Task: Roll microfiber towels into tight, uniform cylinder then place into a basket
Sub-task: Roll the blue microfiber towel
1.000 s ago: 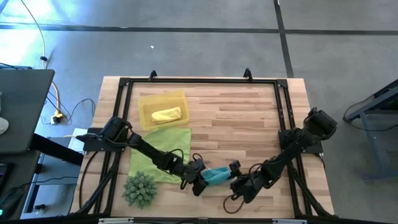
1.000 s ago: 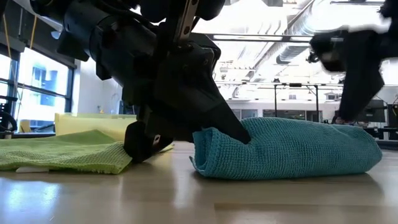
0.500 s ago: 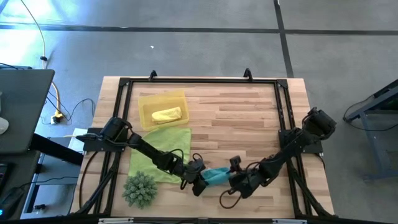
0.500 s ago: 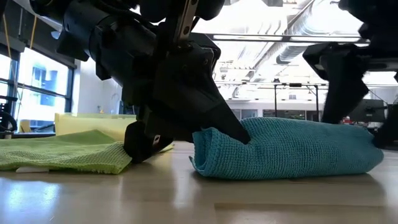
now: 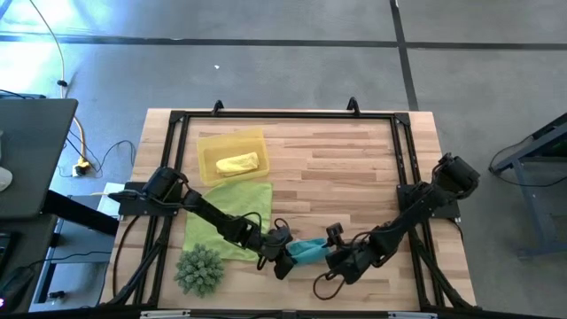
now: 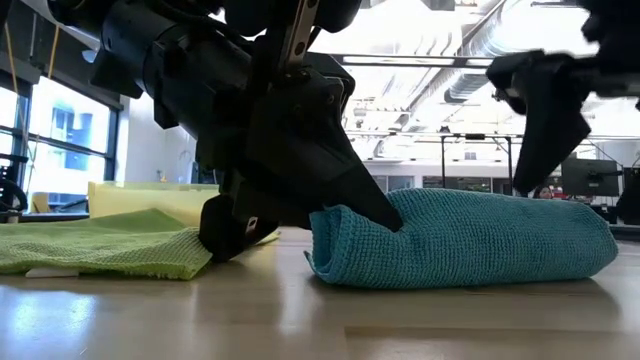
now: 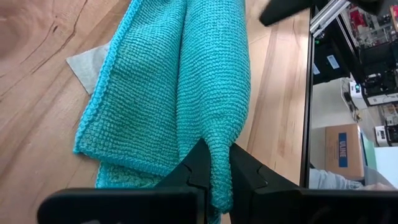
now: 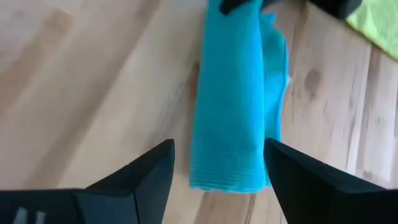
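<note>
Teal towel (image 5: 306,251) lay rolled into a cylinder on the desk (image 5: 354,168), near its front edge, between my two arms. My left tool (image 7: 211,168) was clamped shut on one end of the roll, a fold of cloth pinched between its fingers. My right tool (image 8: 214,168) hung over the other end with its fingers spread wide either side of the roll, gripping nothing.

Yellow towel (image 5: 237,164) already sat rolled in the basket (image 5: 208,142) at the far left of the desk, and the green towel (image 5: 226,208) lay flat just in front of it, not yet rolled.

My worry was the loose outer flap visible in the left wrist view: if I lifted by the left end alone, I judged the roll would sag and unwind. If the right tool closed too near the tip, it could catch only the outer layer and peel it open. The carry to the basket passes over the green towel, so a low swing could drag it.
</note>
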